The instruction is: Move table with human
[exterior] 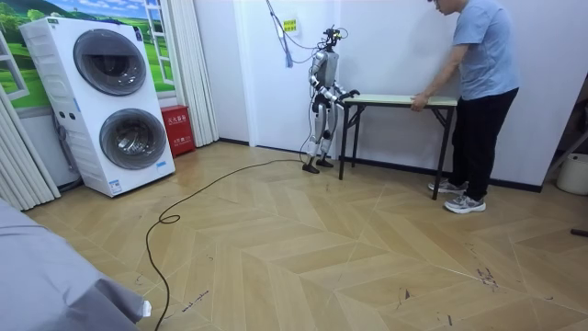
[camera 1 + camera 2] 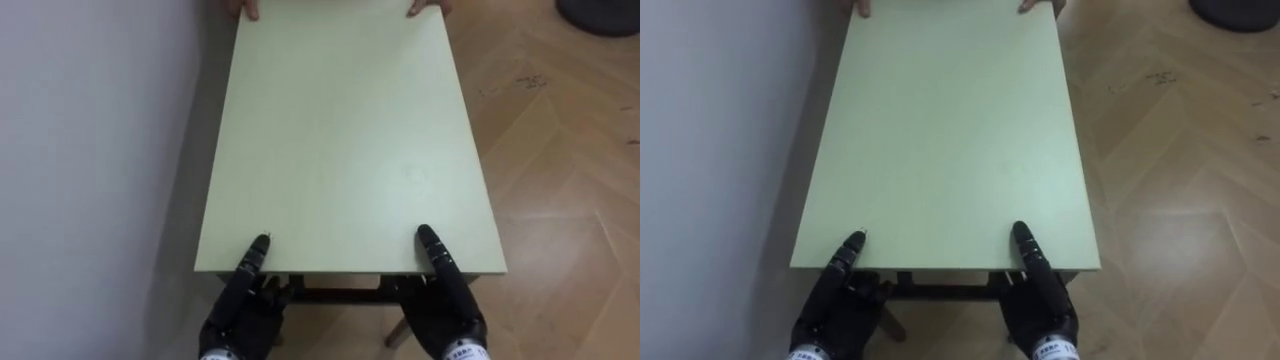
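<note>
A pale green table (image 2: 340,140) stands lengthwise in front of me, its left side close to the wall. My left hand (image 2: 240,310) and right hand (image 2: 450,315) hold its near edge, each with the thumb lying on top and the rest of the hand underneath. At the far end a person's hands (image 2: 245,8) grip the opposite edge. In the room view the person (image 1: 482,92) bends over the table (image 1: 395,98) from the room view's right, and I stand upright at its other end.
A white wall (image 2: 90,150) runs along the table's left side. Open wooden floor (image 2: 560,170) lies to the right, with a dark round object (image 2: 600,15) at the far right. Stacked washing machines (image 1: 115,101) and a white bucket (image 1: 574,173) stand by the walls.
</note>
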You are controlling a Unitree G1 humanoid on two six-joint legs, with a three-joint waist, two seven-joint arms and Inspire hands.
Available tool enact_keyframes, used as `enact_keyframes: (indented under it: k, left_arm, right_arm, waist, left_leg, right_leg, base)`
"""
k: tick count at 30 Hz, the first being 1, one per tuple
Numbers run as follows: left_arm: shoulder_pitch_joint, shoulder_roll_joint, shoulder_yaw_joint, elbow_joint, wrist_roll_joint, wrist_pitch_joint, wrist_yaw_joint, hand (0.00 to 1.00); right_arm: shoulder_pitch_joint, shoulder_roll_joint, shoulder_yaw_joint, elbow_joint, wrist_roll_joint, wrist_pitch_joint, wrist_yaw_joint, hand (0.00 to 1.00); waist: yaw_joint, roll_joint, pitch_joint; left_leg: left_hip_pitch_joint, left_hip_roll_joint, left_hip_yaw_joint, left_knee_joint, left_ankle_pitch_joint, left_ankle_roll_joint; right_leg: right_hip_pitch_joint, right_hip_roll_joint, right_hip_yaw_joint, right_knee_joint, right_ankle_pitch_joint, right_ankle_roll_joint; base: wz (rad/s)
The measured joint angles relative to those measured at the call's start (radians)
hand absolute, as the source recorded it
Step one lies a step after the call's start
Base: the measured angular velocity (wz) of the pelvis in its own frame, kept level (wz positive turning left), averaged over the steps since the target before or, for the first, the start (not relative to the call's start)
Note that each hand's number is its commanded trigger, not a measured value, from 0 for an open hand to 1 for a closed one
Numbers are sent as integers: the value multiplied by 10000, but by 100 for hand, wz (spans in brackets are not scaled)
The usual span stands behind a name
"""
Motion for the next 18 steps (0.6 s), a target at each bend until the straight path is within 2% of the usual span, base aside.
enact_keyframes:
  k: [5, 6, 7, 8, 9, 13, 16, 18]
  left_arm:
    - [-103, -281, 181, 540, 211, -49, -364, 100]
    - [-123, -295, 183, 611, 211, -50, -398, 90]
    - [-155, -308, 183, 700, 211, -48, -436, 69]
    - [-198, -324, 183, 776, 211, -49, -484, 38]
    - [-210, -332, 183, 798, 214, -50, -497, 0]
    - [-263, -463, 327, 1120, 454, -49, -801, 0]
    - [-542, -317, 267, 1360, 1769, 93, -987, 0]
    - [-656, -271, 207, 1446, 2499, 168, -1145, 0]
  right_arm:
    - [-31, 44, -1, 190, 3, 34, 0, 100]
    - [-29, 52, -1, 227, 3, 34, 0, 100]
    - [-36, 63, -1, 288, 3, 38, 0, 78]
    - [-36, 64, -10, 300, 4, 38, 0, 47]
    - [-40, 67, -15, 311, 3, 37, 0, 0]
    - [-58, 196, -105, 438, -137, 123, 57, 0]
    - [-7, 132, -113, 557, -622, 386, 671, 0]
    - [40, 61, 22, 550, -948, 479, 955, 0]
  waist:
    - [182, -25, -17]
    - [185, -24, -20]
    - [203, -29, -35]
    - [226, -30, -36]
    - [228, -30, -36]
    - [244, -33, -40]
    - [209, -22, -49]
    - [179, -11, -95]
  left_leg:
    - [178, 62, 215, -2, -1, 1]
    - [219, 62, 217, -2, -2, 0]
    - [257, 69, 227, -5, -2, -1]
    - [267, 73, 231, -6, -2, -1]
    - [268, 73, 231, -7, -2, -1]
    - [340, 74, 273, -57, -7, 1]
    - [345, 106, 314, -198, -7, 9]
    - [353, 125, 331, -200, -6, 10]
  right_leg:
    - [137, 32, 33, -8, 2, 1]
    - [176, 33, 32, -7, 1, 1]
    - [208, 37, 30, 4, 1, 1]
    - [218, 39, 31, 2, 1, 0]
    - [220, 39, 30, 2, 1, 1]
    - [270, 36, -3, -5, 1, 1]
    - [194, 69, 3, -9, 2, -1]
    - [186, 77, 12, -7, 8, -11]
  base:
    - [-7]
    - [0]
    - [0]
    - [0]
    - [0]
    - [0]
    - [-5]
    - [-10]
